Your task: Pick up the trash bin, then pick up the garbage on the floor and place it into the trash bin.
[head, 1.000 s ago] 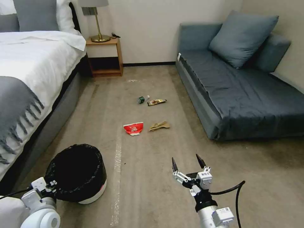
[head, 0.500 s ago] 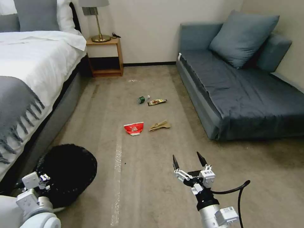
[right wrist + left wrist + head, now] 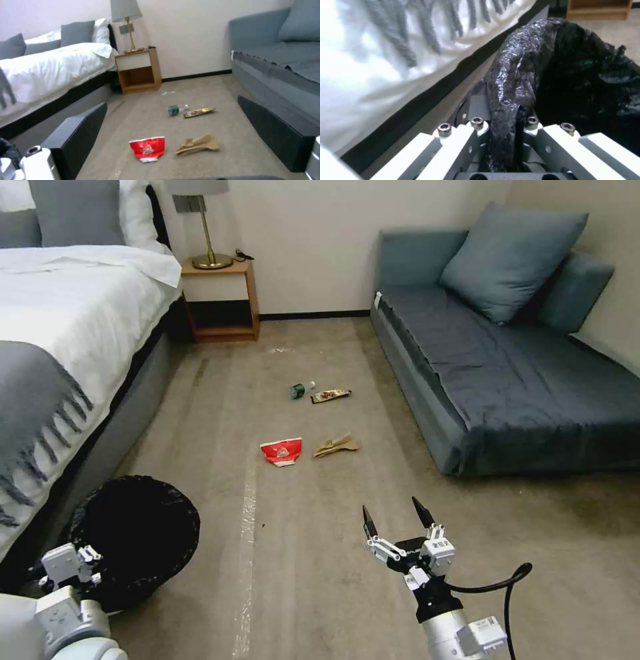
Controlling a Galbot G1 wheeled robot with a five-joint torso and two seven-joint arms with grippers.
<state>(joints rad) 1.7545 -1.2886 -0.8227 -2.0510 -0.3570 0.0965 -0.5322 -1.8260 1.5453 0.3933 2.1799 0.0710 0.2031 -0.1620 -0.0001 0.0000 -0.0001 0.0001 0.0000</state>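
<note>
The trash bin, lined with a glossy black bag, is at the lower left beside the bed; its mouth tilts toward me and hides its white wall. My left gripper is shut on its near rim, and the left wrist view shows the liner-covered rim clamped in the left gripper. The garbage lies on the carpet ahead: a red-and-white wrapper, a tan paper piece, a small green bottle and a snack packet. My right gripper hovers open, short of the wrapper.
A bed with a fringed grey throw runs along the left. A wooden nightstand with a lamp stands at the far wall. A blue-grey sofa fills the right side. Open carpet lies between bed and sofa.
The bin has shifted left toward the bed and tipped toward me with the left gripper on its rim, hiding the white wall. The right gripper barely moved.
</note>
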